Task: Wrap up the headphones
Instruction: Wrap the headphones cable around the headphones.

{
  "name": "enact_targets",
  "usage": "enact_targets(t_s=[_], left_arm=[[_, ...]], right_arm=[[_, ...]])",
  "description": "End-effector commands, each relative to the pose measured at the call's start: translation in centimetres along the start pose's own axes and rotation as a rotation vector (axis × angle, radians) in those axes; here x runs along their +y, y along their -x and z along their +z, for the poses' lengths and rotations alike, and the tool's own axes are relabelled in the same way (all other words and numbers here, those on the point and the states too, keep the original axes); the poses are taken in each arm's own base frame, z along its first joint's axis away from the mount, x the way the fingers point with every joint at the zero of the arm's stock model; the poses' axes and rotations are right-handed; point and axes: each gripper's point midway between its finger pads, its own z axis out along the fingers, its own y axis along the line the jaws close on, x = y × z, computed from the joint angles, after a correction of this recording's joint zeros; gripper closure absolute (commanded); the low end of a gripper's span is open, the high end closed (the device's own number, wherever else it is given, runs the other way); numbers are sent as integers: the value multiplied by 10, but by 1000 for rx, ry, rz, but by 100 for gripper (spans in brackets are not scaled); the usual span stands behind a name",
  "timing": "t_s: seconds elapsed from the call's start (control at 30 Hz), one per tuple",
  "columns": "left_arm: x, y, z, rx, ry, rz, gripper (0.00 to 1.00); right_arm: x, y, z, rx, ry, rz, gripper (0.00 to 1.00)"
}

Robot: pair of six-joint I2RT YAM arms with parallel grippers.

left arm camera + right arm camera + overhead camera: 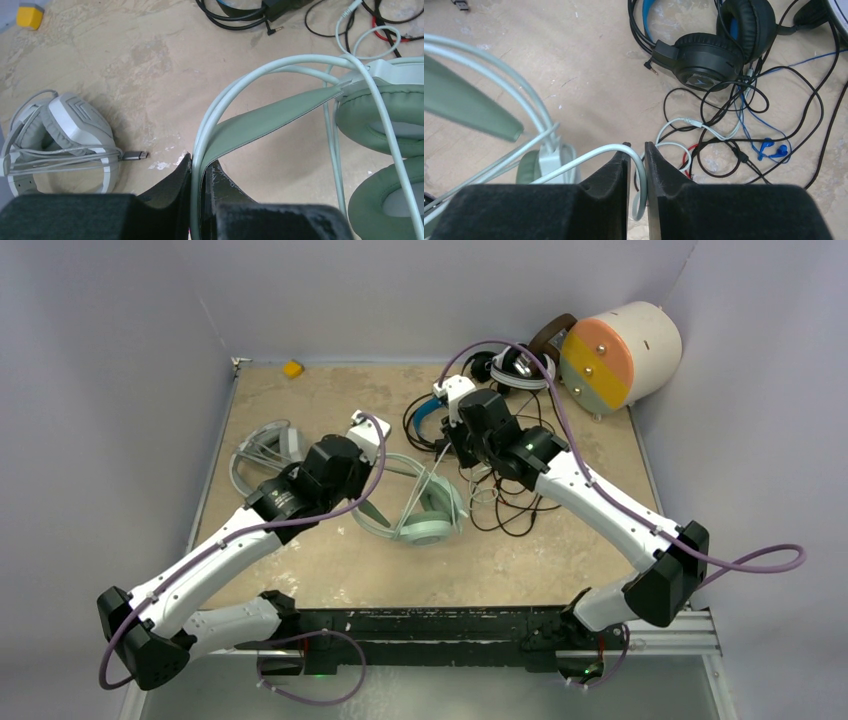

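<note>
The mint-green headphones [425, 525] lie mid-table, ear cups [380, 107] to the right in the left wrist view. My left gripper [200, 162] is shut on their thin headband frame [270, 125]. My right gripper [637, 146] hangs just right of them with its jaws slightly apart. The pale mint cable [584, 158] loops loosely through that gap. The white-grey headphones [65, 140] lie at the left with their cable wound round them. The black headphones with a blue headband [709, 55] lie behind the right gripper. A black-and-white pair [520, 370] sits at the back.
A big cream cylinder [620, 352] with an orange-and-green face stands at the back right, with a brown headband [550, 332] beside it. A yellow block [292, 368] sits at the back left. Black, blue and red cables [744, 130] tangle on the table right of my right gripper.
</note>
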Motion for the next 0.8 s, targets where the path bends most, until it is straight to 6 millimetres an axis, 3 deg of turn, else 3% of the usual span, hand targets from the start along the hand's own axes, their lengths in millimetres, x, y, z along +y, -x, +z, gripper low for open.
enact_targets(t_s=[0.0,0.27,0.4,0.6,0.77], left_arm=[[-18,10,-23,-13,-156,84,100],[-26,18,-33,-49,-220,84,100],[-32,33,-43,-110,-262,26,100],[-25,63,-56,-211,-230,-150,100],[-23,73,-55,-157,-248,-290,100]], right_arm=[[-37,24,4,-81,-131,36,82],[-41,21,21,-70,-91,80,83],[-40,17,30,-60,-35,122,83],[-27,12,41,-112,118,184,85],[-9,6,50,-171,226,179,85]])
